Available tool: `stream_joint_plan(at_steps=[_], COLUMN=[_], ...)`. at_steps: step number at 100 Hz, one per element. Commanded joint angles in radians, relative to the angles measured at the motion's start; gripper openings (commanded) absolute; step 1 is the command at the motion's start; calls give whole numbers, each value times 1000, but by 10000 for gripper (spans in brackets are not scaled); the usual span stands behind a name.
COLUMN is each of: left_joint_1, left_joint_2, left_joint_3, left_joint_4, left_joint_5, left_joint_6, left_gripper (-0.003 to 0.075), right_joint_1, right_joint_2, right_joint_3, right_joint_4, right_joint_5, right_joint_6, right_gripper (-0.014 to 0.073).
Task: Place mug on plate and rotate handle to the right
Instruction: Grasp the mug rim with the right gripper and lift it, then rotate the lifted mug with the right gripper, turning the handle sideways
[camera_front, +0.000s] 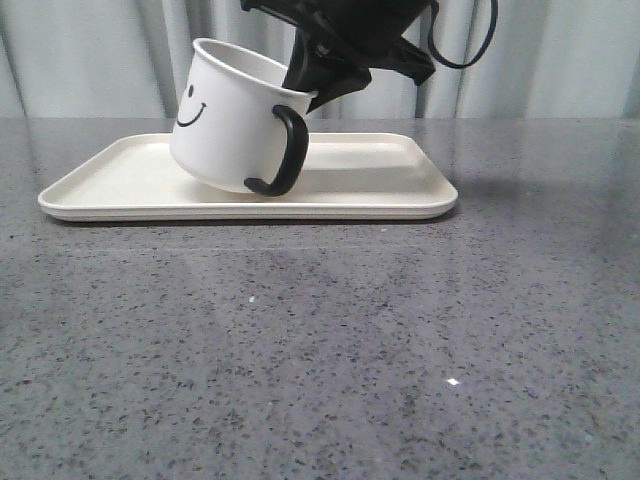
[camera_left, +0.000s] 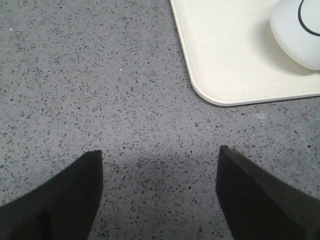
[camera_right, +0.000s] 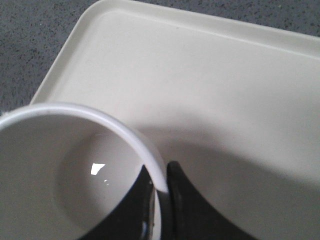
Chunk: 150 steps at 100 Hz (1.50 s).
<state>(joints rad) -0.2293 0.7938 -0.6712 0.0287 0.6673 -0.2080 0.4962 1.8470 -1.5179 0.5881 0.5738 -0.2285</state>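
Observation:
The white mug (camera_front: 228, 118) with a black smiley face hangs tilted over the cream plate (camera_front: 390, 190), its base low over or touching the plate; I cannot tell which. Its black handle (camera_front: 285, 152) faces the camera, slightly right. My right gripper (camera_front: 305, 88) is shut on the mug's rim (camera_right: 125, 131), one finger inside the mug and one outside. In the left wrist view my left gripper (camera_left: 160, 175) is open and empty over the grey table, near the plate's corner (camera_left: 220, 95); a part of the mug (camera_left: 300, 35) shows there. The left gripper is out of the front view.
The speckled grey table (camera_front: 320, 360) stretches in front of the plate. A pale curtain (camera_front: 90, 60) hangs behind the table. A black cable (camera_front: 470, 50) loops off the right arm above the plate.

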Motion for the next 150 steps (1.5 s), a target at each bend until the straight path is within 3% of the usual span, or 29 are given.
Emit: stream_joint_plan(at_steps=[1, 28, 57, 73, 95, 150], left_joint_1=[4, 4, 4, 4, 4, 4], left_joint_2=[-4, -4, -4, -4, -4, -4], left_joint_3=[-26, -26, -26, -26, -26, -26], left_joint_4=[1, 1, 1, 1, 0, 0], left_joint_5=[-67, -67, -67, -67, -67, -67], left_joint_6=[-7, -7, -7, -7, -7, -7], left_gripper=[473, 473, 473, 473, 473, 473], right_joint_1=[2, 1, 1, 1, 1, 2], right_joint_2=[-58, -45, 111, 211, 271, 291], right_joint_3=[-51, -333, -751, -889, -898, -898], right_joint_4=[31, 16, -155, -173, -218, -173], right_joint_5=[-24, 285, 627, 763, 762, 763], right_joint_6=[-18, -347, -388, -464, -512, -664], right_gripper=[-56, -56, -59, -60, -60, -60])
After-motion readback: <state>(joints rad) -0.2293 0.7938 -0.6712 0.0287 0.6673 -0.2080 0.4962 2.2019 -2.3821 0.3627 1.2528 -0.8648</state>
